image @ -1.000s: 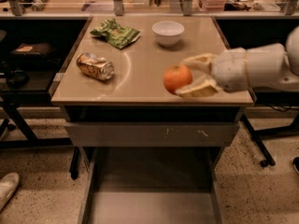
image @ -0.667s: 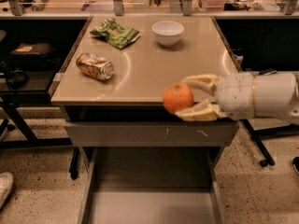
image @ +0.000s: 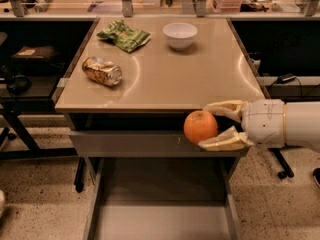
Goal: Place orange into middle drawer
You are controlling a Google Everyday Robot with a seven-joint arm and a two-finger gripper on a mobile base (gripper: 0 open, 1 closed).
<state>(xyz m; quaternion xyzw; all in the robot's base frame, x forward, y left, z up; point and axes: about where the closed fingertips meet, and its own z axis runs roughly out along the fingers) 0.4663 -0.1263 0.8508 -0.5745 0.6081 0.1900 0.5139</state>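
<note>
Beyond the tan tabletop (image: 200, 79), where a crushed can (image: 102, 71), a green snack bag (image: 123, 35) and a white bowl (image: 180, 35) are sitting, a cluttered shelf is running along the back. Out in front of the cabinet, the claw (image: 209, 126) is reaching in from the right and clasping the orange (image: 199, 126) between its 2 pale fingers (image: 225, 141), 1 above and 1 below, level with the grey drawer front (image: 130, 144) just under the tabletop edge. The middle drawer (image: 160, 219) is standing pulled out below (its nearer end is running out of view), and the orange is hanging over its right half, well above the flat grey floor. The main risk, as I am judging it, is a release from this height: a round, smooth fruit is likely to bounce or roll, perhaps over the low side wall. Descending too close to the cabinet is also risking a knock against the drawer front, enough to prise the orange loose.
</note>
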